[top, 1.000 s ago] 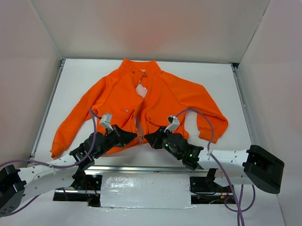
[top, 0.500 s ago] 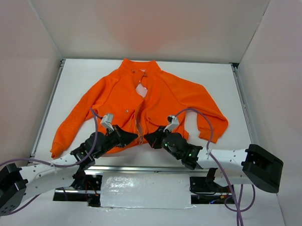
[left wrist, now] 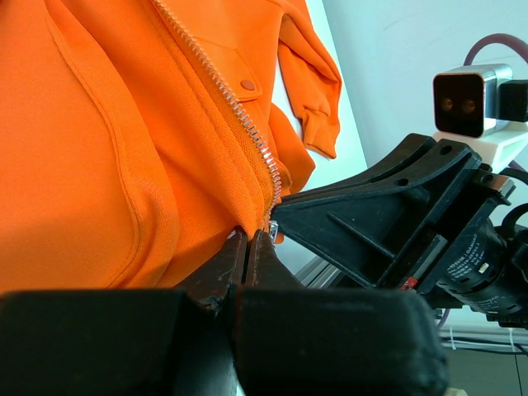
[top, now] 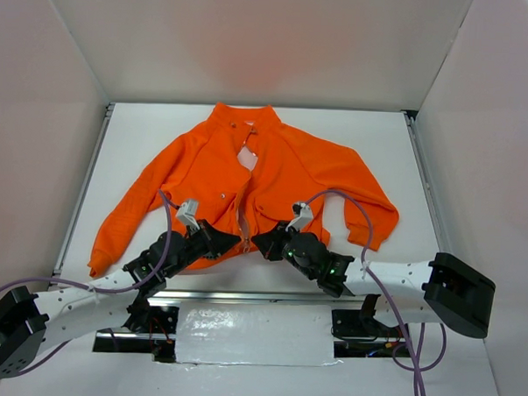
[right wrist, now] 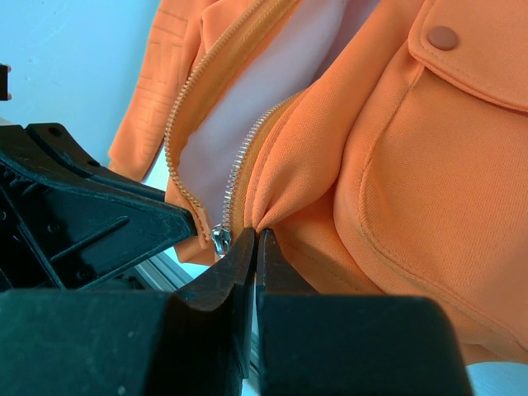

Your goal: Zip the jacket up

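Note:
The orange jacket [top: 247, 175] lies flat on the white table, collar at the far side, front open with whitish lining showing. My left gripper [top: 236, 241] is shut on the hem fabric of the jacket's left front panel [left wrist: 124, 165], beside the pale zipper teeth [left wrist: 247, 128]. My right gripper [top: 257, 240] is shut on the hem fabric of the right front panel [right wrist: 396, 165], just right of the metal zipper slider [right wrist: 219, 239]. The two grippers' tips nearly meet at the bottom of the zipper.
White walls enclose the table on three sides. A metal rail [top: 242, 295] runs along the near edge in front of the arm bases. The jacket's sleeves spread toward the left [top: 113, 231] and right [top: 377, 216].

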Controlling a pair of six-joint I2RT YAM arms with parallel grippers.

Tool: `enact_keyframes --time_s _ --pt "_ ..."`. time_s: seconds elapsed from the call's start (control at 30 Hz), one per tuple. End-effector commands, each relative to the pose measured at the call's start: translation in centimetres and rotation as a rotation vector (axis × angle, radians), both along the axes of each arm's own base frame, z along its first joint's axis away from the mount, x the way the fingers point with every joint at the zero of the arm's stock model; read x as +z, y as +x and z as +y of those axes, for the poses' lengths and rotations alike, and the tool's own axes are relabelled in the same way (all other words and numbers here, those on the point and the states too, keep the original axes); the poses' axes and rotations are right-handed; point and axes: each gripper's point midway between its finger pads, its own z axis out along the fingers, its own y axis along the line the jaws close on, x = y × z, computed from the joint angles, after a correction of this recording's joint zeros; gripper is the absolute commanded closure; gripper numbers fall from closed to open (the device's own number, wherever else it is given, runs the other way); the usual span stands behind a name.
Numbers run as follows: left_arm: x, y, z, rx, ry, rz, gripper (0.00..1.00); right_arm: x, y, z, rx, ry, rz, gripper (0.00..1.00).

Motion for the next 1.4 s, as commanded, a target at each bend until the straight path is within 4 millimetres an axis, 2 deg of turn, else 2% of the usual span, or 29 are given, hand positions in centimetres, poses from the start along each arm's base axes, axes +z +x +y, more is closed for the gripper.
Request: enact_keyframes --time_s 0.0,0.33,0.63,1.07,1.37 --pt "1.9 0.0 -0.7 -0.021 -0.041 -0.044 1.00 2.2 0.6 0.6 -0.018 0.045 -0.034 1.00" --pt "2.2 0.0 -0.9 -0.031 -0.046 -0.046 1.00 2.3 0.8 1.0 -0.016 0.029 -0.039 1.00" --pt "3.5 0.2 -0.8 -0.024 -0.047 -0.078 1.00 1.9 0.6 1.0 -0.008 0.025 -0.030 1.00" --pt "2.0 0.2 -0.6 -0.016 -0.024 -0.048 1.00 2.5 0.5 0.8 -0.010 0.040 -0.043 1.00" --pt "3.7 0.7 -0.1 0.016 -0.023 -0.083 1.00 1.8 0.3 0.8 0.002 0.030 -0.036 1.00"
